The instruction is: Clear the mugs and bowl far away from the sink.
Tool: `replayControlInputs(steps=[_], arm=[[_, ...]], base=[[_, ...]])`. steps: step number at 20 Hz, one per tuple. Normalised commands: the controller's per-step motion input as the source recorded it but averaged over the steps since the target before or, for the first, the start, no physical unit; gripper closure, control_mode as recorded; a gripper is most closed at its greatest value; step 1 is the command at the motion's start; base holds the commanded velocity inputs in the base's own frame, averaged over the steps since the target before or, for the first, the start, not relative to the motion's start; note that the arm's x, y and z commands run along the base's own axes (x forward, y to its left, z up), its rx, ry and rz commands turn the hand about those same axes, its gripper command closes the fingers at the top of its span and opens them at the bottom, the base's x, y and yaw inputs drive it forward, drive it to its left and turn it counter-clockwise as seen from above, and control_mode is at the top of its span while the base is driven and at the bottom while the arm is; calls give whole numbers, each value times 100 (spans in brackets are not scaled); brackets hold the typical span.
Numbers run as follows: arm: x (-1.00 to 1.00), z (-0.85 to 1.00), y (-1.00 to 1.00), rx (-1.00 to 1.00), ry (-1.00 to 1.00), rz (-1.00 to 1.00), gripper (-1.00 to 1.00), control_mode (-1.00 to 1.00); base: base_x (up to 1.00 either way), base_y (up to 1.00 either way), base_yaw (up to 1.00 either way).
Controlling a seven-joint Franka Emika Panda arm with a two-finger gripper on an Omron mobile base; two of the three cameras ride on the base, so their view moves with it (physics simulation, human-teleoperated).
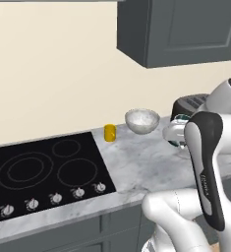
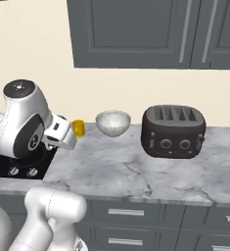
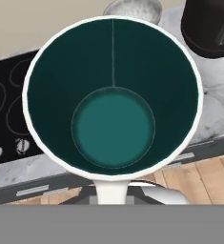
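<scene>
- Two small mugs and one bowl show from the left base view. The yellow mug (image 1: 110,133) stands on the marble counter (image 1: 141,165), just beside the black stovetop (image 1: 43,172) and close to the wall. The marbled bowl (image 1: 142,121) sits near it, farther along the wall. The pale mug with the teal inside (image 1: 175,133) is up in the air over the counter, partly hidden behind the white arm (image 1: 208,172). A dark toaster (image 1: 188,104) peeks out behind it.
- From the right base view, the yellow mug (image 2: 78,127) is near the wall, next to the arm's big round joint (image 2: 21,122). The bowl (image 2: 113,122) sits between that mug and the toaster (image 2: 173,131), apart from both. The counter (image 2: 131,171) runs above grey drawers (image 2: 131,212).
- From the hand view, the teal inside of the pale mug (image 3: 113,97) is very big and close, and its white handle (image 3: 111,193) points down toward the camera. The gripper is squeezed tight on this mug, holding it up off the counter. The bowl (image 3: 132,8) and the toaster (image 3: 209,28) peek past the rim at the top, and the stovetop (image 3: 6,119) shows on the left.
</scene>
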Motion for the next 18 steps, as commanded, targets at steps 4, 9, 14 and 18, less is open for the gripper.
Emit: replayControlInputs(steps=[4, 9, 14, 18], arm=[[0, -44, -23, -2, 0, 2, 100, -100], [23, -61, -4, -3, 0, 0, 100, -100], [54, -71, 0, 0, 0, 0, 100, -100], [68, -50, 0, 0, -1, 0, 100, -100]], base=[[1, -9, 4], [0, 0, 0], [0, 0, 0], [0, 0, 0]])
